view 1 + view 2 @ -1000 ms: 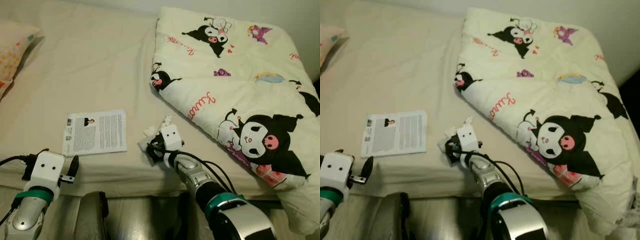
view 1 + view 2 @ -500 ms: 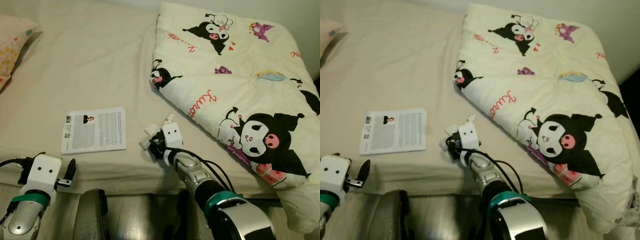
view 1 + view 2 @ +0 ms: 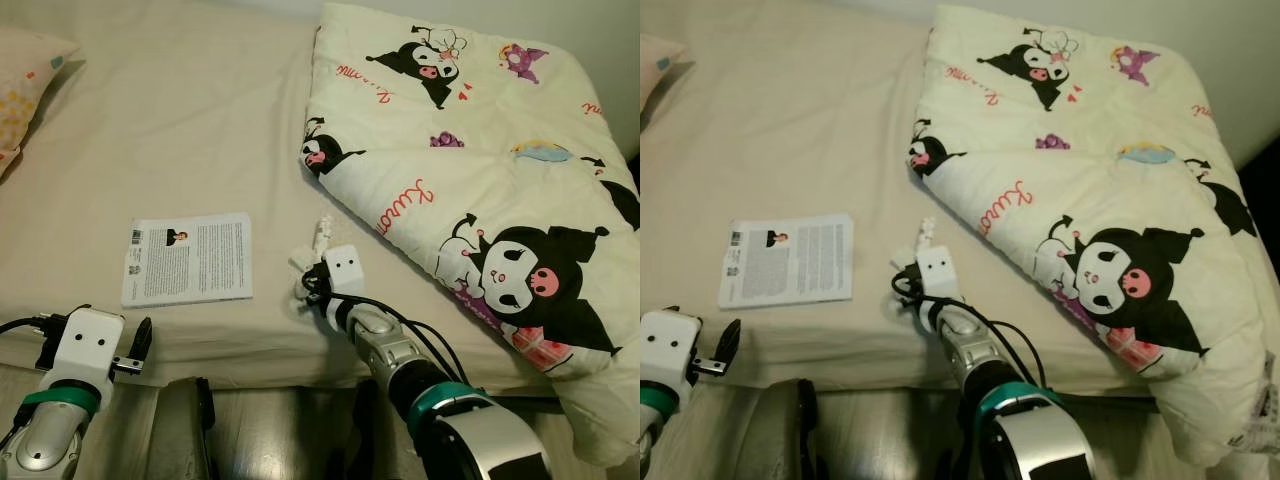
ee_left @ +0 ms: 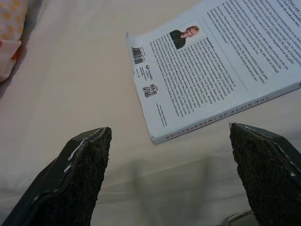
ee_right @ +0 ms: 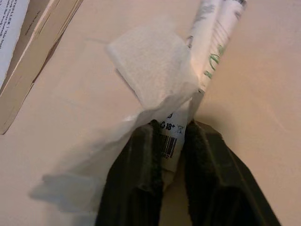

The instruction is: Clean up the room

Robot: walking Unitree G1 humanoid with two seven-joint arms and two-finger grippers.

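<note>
Hanging off the near edge of the bed [image 3: 200, 120], the left gripper [image 3: 140, 345] had its fingers [image 4: 82, 176] spread wide with nothing between them, sitting just short of the book [image 3: 188, 259]. That book lay flat on the sheet, back cover up, a bit in from the bed's edge. Just right of the book, the right gripper [image 5: 169, 155] was clamped on a crumpled white wrapper [image 3: 318, 240] with a barcode and green print, plus a bit of white tissue [image 5: 150, 75] bunched up with it. Farther in, right of the wrapper, was the folded cartoon blanket [image 3: 480, 180]. At the bed's far left a pillow [image 3: 25, 85] poked in.
</note>
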